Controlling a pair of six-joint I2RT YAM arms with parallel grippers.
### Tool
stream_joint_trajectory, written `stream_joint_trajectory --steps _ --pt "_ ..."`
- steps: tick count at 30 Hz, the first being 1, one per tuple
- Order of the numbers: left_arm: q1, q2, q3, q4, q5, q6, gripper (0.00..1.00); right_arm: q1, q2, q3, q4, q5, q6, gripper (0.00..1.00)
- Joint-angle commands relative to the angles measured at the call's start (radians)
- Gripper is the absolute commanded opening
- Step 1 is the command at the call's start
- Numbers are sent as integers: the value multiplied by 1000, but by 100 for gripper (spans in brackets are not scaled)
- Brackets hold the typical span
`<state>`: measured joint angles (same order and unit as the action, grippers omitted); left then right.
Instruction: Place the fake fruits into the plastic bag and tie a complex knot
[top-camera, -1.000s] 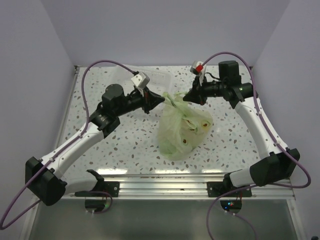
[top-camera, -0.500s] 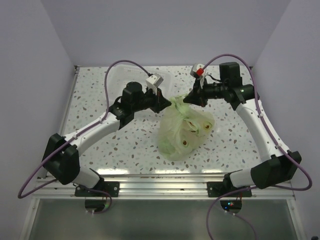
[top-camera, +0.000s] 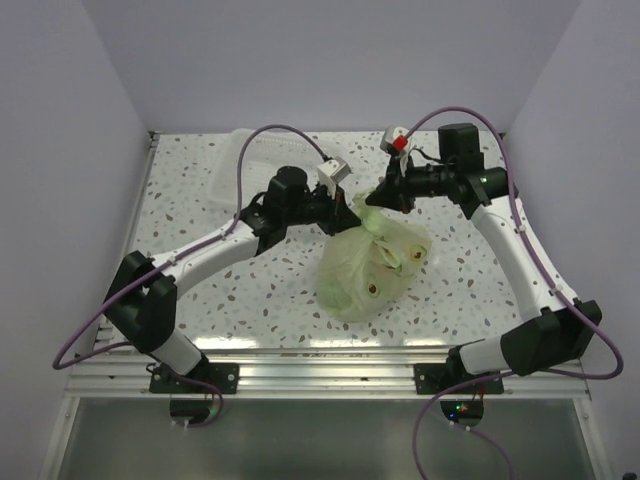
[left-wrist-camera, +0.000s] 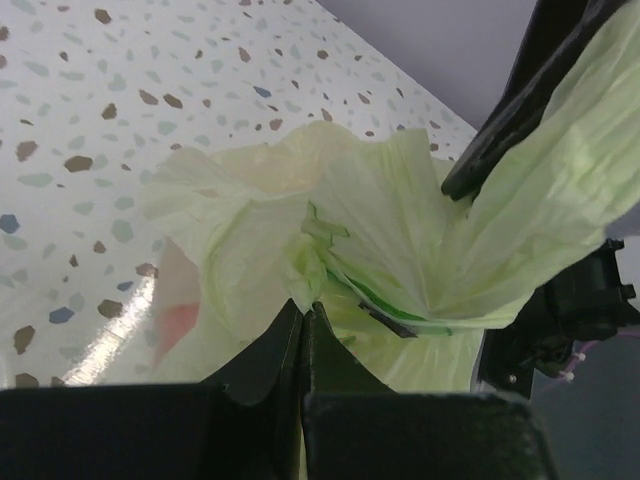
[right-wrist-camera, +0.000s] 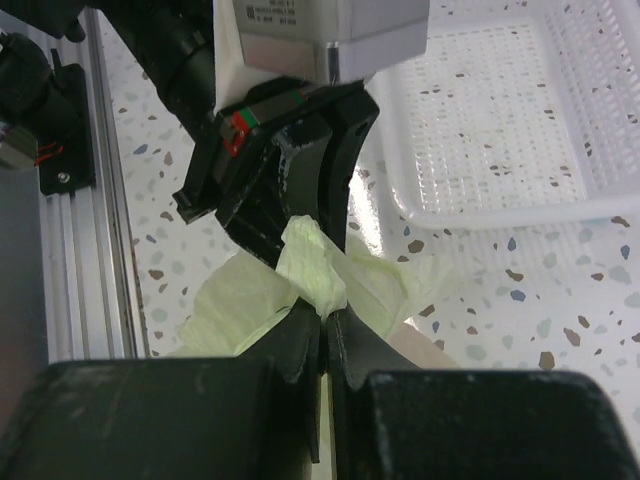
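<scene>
Inspection from the near edge of the table; all positions are referred to the plastic bag (top-camera: 345, 285).

Well to the left of the bag and behind it, a clear-white perforated basket (right-wrist-camera: 500, 110) lies on the speckled tabletop (top-camera: 250, 295). It is apart from the bag. From overhead it is partly hidden by the left arm (top-camera: 200, 255).

Just left of the bag's top, the left gripper (left-wrist-camera: 303, 320) reaches in from the left side. Its jaws are pressed together with a fold of the pale green film pinched between the tips. The left wrist view shows no gap between them.

The bag itself rests on the tabletop near mid-table. It is full-bodied at its near end and drawn to a narrow neck at its far end. The fake fruits (top-camera: 385, 262) are inside it. They show through the film as pale yellow pieces with dark round ends. The left wrist view adds a red-orange piece (left-wrist-camera: 175, 322), blurred behind the film low on the bag's left. The pieces cannot be counted. The knot (top-camera: 364, 214) is a bunch of gathered handle film at the neck, between the two grippers. Whether it is tied through cannot be told.

Just right of the neck is the right gripper (right-wrist-camera: 325, 318). Its jaws are closed on a pale green handle end (right-wrist-camera: 312, 262), which stands up from between the tips like a leaf. The two grippers face each other tip to tip across the neck, very close together.
</scene>
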<state>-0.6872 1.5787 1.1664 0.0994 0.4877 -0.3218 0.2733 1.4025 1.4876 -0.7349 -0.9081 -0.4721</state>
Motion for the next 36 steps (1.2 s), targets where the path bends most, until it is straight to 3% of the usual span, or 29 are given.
stream_joint_trajectory --steps 1,7,12,19,20,21,23,25,30,33,34,36 --pt "-14 12 -65 81 115 -95 0 -5 -3 39 26 -20 0 0" --pt "-18 46 -166 474 371 -361 0 -5 -8 22 43 6 7 0" --pt "-20 81 -169 673 433 -500 0 -5 -19 13 48 44 23 1" --pt "-20 113 -180 776 419 -568 0 -13 -43 36 -46 118 30 38" --pt "-20 112 -182 777 408 -568 0 -23 -59 28 -40 153 38 49" --pt "-18 112 -188 767 397 -562 0 -31 -74 20 -31 170 59 54" --pt "-18 103 -183 723 362 -536 0 -46 -109 17 -52 231 67 62" --pt "-18 99 -179 653 327 -491 0 -60 -126 46 -75 274 76 64" --pt "-18 113 -137 533 282 -418 0 -121 -142 131 -254 328 66 65" --pt "-20 112 -119 510 279 -405 0 -149 -172 131 -391 336 11 59" --pt "-18 112 -116 508 278 -405 0 -160 -190 97 -405 336 10 42" --pt "-18 113 -105 508 282 -405 0 -186 -232 33 -454 310 3 24"
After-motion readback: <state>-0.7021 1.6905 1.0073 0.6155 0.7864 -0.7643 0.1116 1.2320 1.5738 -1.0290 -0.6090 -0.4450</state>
